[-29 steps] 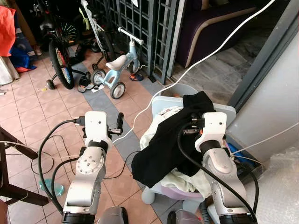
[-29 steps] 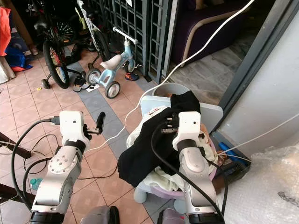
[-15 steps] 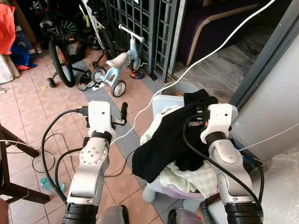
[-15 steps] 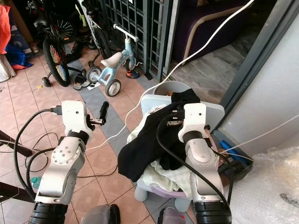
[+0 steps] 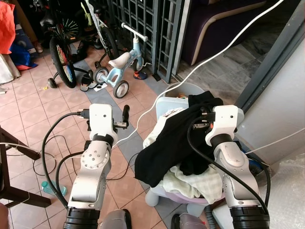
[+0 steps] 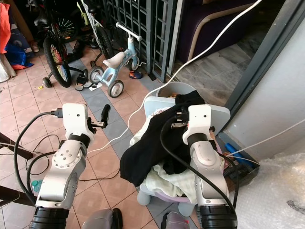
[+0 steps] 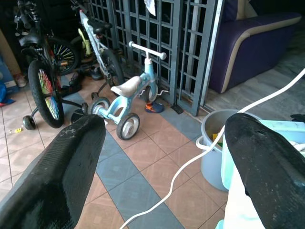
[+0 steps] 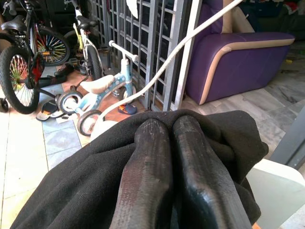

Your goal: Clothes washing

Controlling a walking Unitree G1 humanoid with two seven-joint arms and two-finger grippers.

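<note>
A black garment (image 5: 167, 148) drapes over a lilac laundry basket (image 5: 183, 197) that holds pale clothes (image 5: 193, 183). My right gripper (image 8: 169, 126) is shut on the garment's upper end, above the far side of the basket. The cloth hangs from it down toward the basket's left front. My left gripper (image 7: 164, 129) is open with nothing between its fingers. It is held over the tiled floor, to the left of the basket and apart from it.
A grey bucket (image 5: 190, 89) stands just beyond the basket, and a white hose (image 5: 214, 52) runs over it. A blue tricycle (image 5: 119, 67), bicycles (image 5: 59, 47) and a metal grille (image 5: 152, 28) stand ahead. A grey wall (image 5: 281, 109) lies to the right and black cables (image 5: 52, 157) on the left floor.
The camera has shifted slightly. My right gripper has risen a little with the black garment still in it. The left gripper stays open in much the same place.
</note>
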